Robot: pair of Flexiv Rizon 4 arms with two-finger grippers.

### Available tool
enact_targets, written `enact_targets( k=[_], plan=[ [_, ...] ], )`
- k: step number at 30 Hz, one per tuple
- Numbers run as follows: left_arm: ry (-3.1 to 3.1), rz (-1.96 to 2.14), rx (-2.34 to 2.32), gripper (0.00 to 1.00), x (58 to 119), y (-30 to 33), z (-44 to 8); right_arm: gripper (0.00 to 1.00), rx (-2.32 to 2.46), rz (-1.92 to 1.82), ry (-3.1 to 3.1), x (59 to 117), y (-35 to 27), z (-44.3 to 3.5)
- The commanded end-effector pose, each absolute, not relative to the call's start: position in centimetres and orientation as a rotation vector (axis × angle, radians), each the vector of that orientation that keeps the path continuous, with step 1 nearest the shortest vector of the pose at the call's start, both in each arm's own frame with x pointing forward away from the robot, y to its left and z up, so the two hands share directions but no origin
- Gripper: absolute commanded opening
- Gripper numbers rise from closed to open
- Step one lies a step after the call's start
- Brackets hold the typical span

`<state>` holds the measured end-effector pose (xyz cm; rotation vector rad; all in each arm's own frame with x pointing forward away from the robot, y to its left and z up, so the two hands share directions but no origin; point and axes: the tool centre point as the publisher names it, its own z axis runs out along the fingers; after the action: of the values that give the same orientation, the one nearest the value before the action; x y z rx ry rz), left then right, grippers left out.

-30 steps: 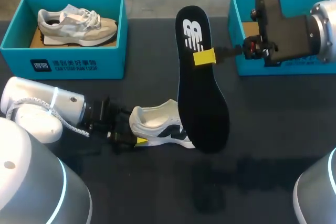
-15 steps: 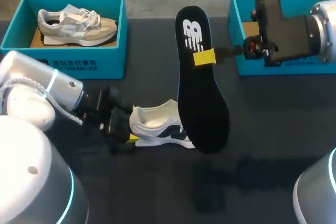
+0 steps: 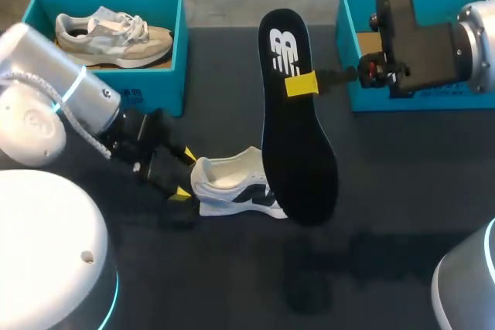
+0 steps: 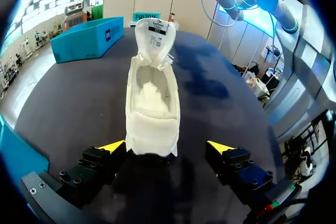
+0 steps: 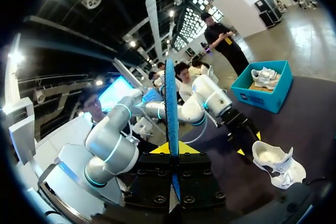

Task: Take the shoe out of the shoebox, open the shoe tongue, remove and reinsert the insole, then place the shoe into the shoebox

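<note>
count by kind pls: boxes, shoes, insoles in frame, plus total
Teal cardboard shoeboxes: 2 (left shoebox, right shoebox)
Sneakers: 2 (white low-top sneaker outside the boxes, grey-and-beige suede sneaker in the left shoebox)
Insoles: 1 (flat black insole, clamped in the right gripper)
Total: 5

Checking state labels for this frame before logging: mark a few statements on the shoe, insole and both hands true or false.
1. The right hand is shut on the insole. True.
2. The insole lies inside the white shoe. False: it is held up in the air, outside the shoe.
3. The left hand is open at the white shoe's heel. True.
4. The white shoe sits in the left shoebox. False: it is on the table; that box holds a beige shoe.
</note>
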<state>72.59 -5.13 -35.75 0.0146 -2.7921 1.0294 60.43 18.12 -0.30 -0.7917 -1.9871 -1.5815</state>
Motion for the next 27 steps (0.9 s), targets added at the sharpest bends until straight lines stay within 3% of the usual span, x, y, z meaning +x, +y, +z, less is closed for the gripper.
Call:
enact_targets(
  k=[1,10,27],
  plan=[
    [-2.844,0.778,-0.018,1.00,72.8,-4.7,-33.7,0.00,-0.793,-1.579,-1.988,60.5,18.3,-0.4],
    [-2.884,0.715,-0.046,1.00,72.8,-5.5,-31.2,0.00,-0.793,-1.579,-1.988,60.5,18.3,-0.4],
    [-2.884,0.715,-0.046,1.00,72.8,-5.5,-31.2,0.00,-0.793,-1.579,-1.988,60.5,18.3,-0.4]
  ],
)
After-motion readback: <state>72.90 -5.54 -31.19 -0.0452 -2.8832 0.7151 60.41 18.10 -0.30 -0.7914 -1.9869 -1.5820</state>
